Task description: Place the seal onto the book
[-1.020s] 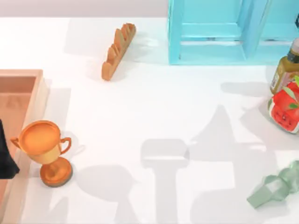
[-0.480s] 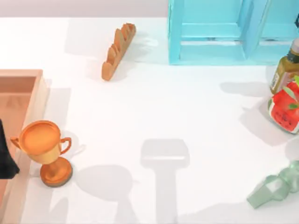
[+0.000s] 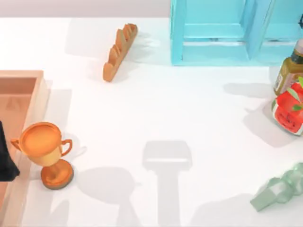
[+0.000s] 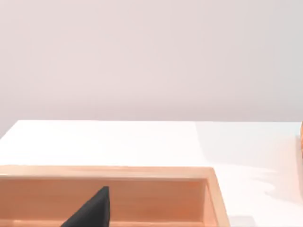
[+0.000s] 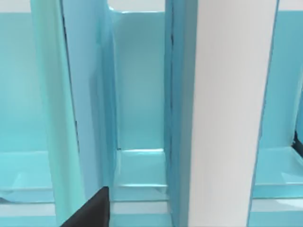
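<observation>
Top view first: the left arm [image 3: 5, 160] shows as a dark shape at the left edge of the table [image 3: 165, 104], hanging over the wooden tray [image 3: 29, 78]. From its wrist camera, a black tip of the left gripper [image 4: 92, 212] sits above the tray's inner wall [image 4: 156, 198], with bare table beyond. Whether that gripper is apart or together, I cannot tell.

Over to the right wrist camera: a black tip of the right gripper [image 5: 91, 212] faces straight into the light-blue shelf frame [image 5: 137, 94], up close to its uprights and ledges. A white upright band [image 5: 232, 113] stands between blue panels, and what it is I cannot tell. Same for this gripper's state.

Around the table: an orange trophy [image 3: 45, 146] stands upright just beside the tray at near left. An orange ridged piece [image 3: 119, 51] lies at far centre-left. The shelf frame [image 3: 177, 38] is at the far right. A dark-capped bottle [image 3: 288, 71] is at the right edge, with the red watermelon-patterned item [image 3: 289, 113] just in front of it. A pale green glass bottle [image 3: 279, 189] lies on its side at near right.

As for the seal and the book, I cannot tell where either one is.
</observation>
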Robot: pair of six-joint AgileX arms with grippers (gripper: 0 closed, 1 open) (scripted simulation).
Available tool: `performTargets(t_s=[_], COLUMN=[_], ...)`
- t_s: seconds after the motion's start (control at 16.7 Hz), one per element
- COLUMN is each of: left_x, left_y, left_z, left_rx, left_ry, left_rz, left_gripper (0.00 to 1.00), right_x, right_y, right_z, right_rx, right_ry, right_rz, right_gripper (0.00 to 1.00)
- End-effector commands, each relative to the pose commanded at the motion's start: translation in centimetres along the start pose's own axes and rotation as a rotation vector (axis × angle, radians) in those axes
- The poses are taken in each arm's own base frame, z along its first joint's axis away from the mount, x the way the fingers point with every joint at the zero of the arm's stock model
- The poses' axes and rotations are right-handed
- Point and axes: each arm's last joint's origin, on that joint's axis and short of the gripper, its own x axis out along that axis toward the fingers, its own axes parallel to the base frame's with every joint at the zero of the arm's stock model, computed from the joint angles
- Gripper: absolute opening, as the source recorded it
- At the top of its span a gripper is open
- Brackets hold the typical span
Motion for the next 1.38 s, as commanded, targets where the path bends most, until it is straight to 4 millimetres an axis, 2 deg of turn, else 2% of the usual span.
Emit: performTargets(t_s=[0.24, 0.72, 0.9, 1.26, 1.38], left_x=[0.0, 0.0, 0.0, 0.0, 0.0], left_y=[0.0, 0.0, 0.0, 0.0, 0.0], left_z=[0.0, 0.0, 0.0, 0.0, 0.0], left_rx=[0.000, 0.000, 0.000, 0.000, 0.000], left_ry=[0.000, 0.000, 0.000, 0.000, 0.000], left_rz=[0.000, 0.000, 0.000, 0.000, 0.000], left_gripper=[1.00, 1.00, 1.00, 1.00, 1.00], right_x=[0.8, 7.6, 9.5, 10.0, 10.0], right_y=[0.3, 0.1, 0.0, 0.0, 0.0], right_z=[0.3, 0.2, 0.0, 0.0, 0.0], right_rx=[0.000, 0.000, 0.000, 0.000, 0.000], right_ry=[-0.001, 0.000, 0.000, 0.000, 0.000], right_rz=[0.003, 0.000, 0.000, 0.000, 0.000], right_gripper=[1.00, 1.00, 1.00, 1.00, 0.85])
